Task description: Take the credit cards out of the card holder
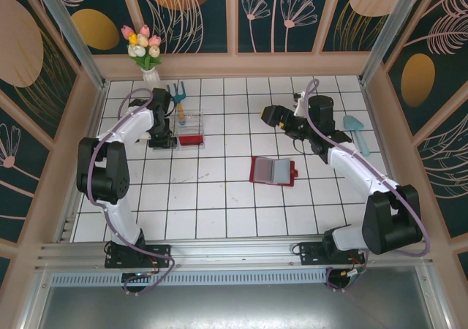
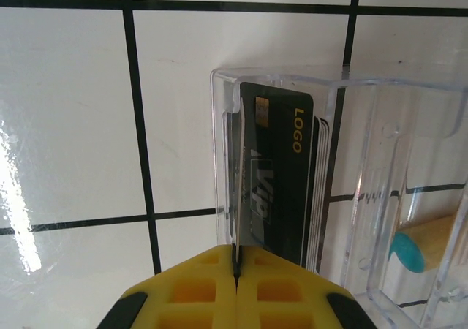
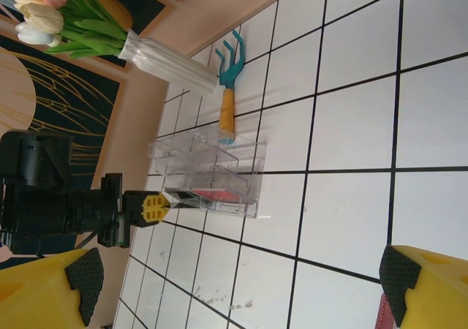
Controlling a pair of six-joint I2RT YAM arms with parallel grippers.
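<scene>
The red card holder [image 1: 272, 170] lies open on the white tiles at the middle, its grey-blue pockets facing up, with neither gripper touching it. Its red edge shows at the bottom right of the right wrist view [image 3: 384, 319]. My left gripper [image 1: 162, 141] [image 2: 235, 265] is shut on a thin dark credit card [image 2: 235, 219] seen edge-on, which reaches into the end slot of the clear plastic tray [image 1: 189, 124] [image 2: 219, 124]. A black card with a gold logo [image 2: 285, 175] stands in that slot, and a red card [image 1: 190, 140] lies in another slot. My right gripper [image 1: 270, 115] [image 3: 241, 292] hovers wide open above the tiles.
A vase of tulips [image 1: 142, 47] stands at the back left. A teal hand rake [image 1: 178, 95] lies behind the tray, and a teal scoop [image 1: 356, 129] lies at the right. Walls close in the tiled table on three sides.
</scene>
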